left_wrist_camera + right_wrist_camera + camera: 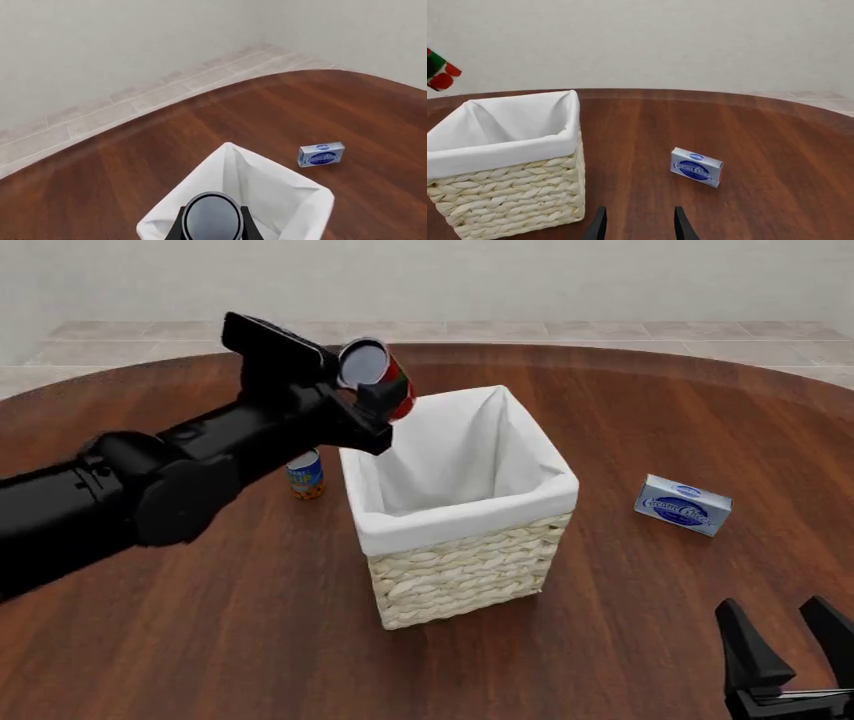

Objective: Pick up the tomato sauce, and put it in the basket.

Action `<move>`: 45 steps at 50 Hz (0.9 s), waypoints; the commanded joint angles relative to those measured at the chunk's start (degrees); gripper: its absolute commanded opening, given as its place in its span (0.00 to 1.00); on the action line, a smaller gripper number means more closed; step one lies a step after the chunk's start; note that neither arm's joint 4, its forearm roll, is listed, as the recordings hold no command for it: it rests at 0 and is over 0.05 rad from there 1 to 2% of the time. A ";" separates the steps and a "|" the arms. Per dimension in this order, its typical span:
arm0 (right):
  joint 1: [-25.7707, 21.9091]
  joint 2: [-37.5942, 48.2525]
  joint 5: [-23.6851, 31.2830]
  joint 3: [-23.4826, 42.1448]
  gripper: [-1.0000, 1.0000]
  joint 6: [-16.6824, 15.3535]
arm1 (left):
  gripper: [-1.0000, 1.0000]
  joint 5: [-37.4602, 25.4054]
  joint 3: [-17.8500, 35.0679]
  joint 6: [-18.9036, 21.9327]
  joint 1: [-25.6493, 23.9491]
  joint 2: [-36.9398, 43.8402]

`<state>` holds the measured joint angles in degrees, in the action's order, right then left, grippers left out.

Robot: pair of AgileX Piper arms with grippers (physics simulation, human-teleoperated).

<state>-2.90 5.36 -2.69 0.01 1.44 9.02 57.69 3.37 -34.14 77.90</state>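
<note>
The tomato sauce (395,386), a small can with a red label and silver-grey top, is held tilted in the air over the back left corner of the basket (461,575). My left gripper (378,405) is shut on it. In the left wrist view the can's top (212,217) sits between the fingers, above the basket's white lining (227,165). My right gripper (777,625) is open and empty, low at the front right, away from the basket. The right wrist view shows the basket (514,195), the open gripper (639,220) and an edge of the can (439,70).
A blue-and-orange labelled can (306,473) stands on the table just left of the basket, under my left arm. A small blue box (683,504) lies to the basket's right, also in the left wrist view (321,154) and the right wrist view (696,166).
</note>
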 commanded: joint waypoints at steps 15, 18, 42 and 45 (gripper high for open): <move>0.14 -0.34 0.16 0.00 1.00 -0.09 | 0.00 5.87 -1.27 2.85 -1.84 6.04; 0.11 -0.78 0.62 0.00 1.00 -0.10 | 0.00 6.07 -1.31 2.74 -2.21 6.53; 0.10 -0.66 0.54 0.00 1.00 -0.08 | 0.00 7.87 -2.22 4.20 -4.32 9.32; 0.10 -0.34 0.21 0.00 1.00 -0.06 | 0.00 7.97 -2.06 4.32 -4.23 9.69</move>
<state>-2.78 4.64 -2.12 0.01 1.31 16.09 55.64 5.98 -37.77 86.42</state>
